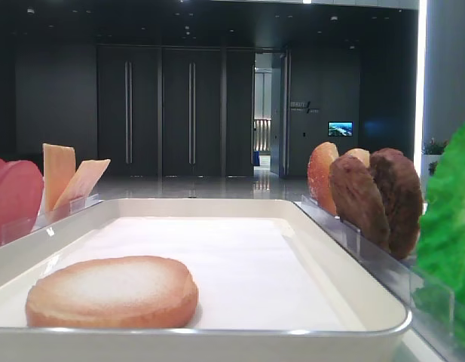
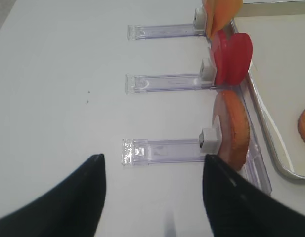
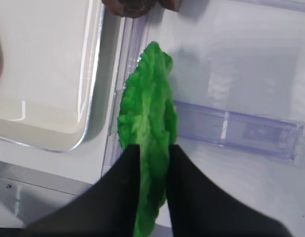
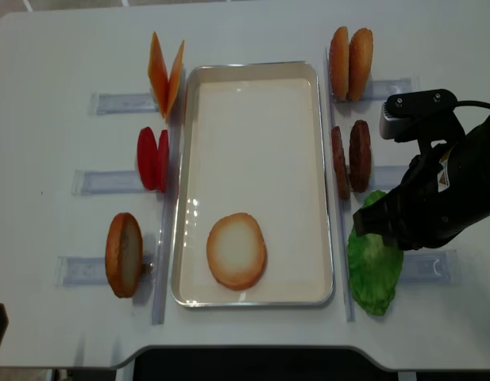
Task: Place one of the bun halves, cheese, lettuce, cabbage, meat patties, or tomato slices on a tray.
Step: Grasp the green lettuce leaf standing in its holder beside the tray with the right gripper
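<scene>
- Right gripper (image 3: 153, 163) down at the right-hand rack, black fingers (image 3: 127, 173) narrowed on either side of the lettuce (image 3: 148, 113), pressing the leaf's upper edge between them.
- Lettuce standing on edge just outside the tray's right rim, near the front corner; seen from overhead as a ruffled green leaf (image 4: 373, 266) partly under the right arm.
- White tray (image 4: 252, 71) in the middle of the table, long side running front to back.
- One bun half (image 4: 237, 250) lying flat inside the tray near the front, pale face up.
- Two dark meat patties (image 4: 349, 159) upright in the clear rack (image 3: 236, 129) beside the tray's right rim, behind the lettuce.
- Two more bun halves (image 4: 351, 62) upright at the right rear corner.
- Cheese slices (image 4: 165, 73) leaning apart in a V at the left rear, outside the tray.
- Two tomato slices (image 4: 152, 157) upright halfway along the left side.
- Another bun half (image 4: 124, 254) on edge at the left front, in its clear rack.
- Left gripper (image 2: 152, 187) held above the bare table left of that bun, fingers spread wide, nothing between them.
</scene>
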Action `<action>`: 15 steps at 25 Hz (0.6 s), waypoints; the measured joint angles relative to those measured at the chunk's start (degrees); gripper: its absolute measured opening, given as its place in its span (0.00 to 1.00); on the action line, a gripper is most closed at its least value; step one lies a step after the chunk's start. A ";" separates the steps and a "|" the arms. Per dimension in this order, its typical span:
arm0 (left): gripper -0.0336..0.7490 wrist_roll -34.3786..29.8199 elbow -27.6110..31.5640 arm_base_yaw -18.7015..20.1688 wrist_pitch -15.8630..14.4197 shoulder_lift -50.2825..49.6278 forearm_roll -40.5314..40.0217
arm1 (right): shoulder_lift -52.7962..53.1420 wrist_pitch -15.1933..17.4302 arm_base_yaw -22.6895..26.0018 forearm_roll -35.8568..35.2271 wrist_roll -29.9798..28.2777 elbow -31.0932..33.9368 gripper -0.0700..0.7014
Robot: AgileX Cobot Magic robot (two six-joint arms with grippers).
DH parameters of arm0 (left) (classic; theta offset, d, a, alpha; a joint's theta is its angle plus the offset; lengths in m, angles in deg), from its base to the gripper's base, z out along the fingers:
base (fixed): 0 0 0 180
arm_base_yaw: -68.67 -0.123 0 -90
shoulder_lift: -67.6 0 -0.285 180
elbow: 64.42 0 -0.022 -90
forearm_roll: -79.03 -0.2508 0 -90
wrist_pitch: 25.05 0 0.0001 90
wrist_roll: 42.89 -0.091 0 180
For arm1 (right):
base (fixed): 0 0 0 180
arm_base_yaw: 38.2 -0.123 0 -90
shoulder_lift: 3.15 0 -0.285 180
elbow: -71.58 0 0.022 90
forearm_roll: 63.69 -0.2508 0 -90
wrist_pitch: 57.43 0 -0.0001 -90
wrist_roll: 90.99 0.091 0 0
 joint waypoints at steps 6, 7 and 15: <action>0.64 0.00 0.00 0.00 0.00 0.00 0.00 | 0.00 0.00 0.00 0.00 -0.18 0.00 0.20; 0.64 0.00 0.00 0.00 0.00 0.00 0.00 | 0.00 0.00 0.00 0.00 -0.23 -0.04 0.20; 0.64 0.00 0.00 0.00 0.00 0.00 0.00 | 0.00 0.00 0.00 0.00 -0.23 -0.06 0.16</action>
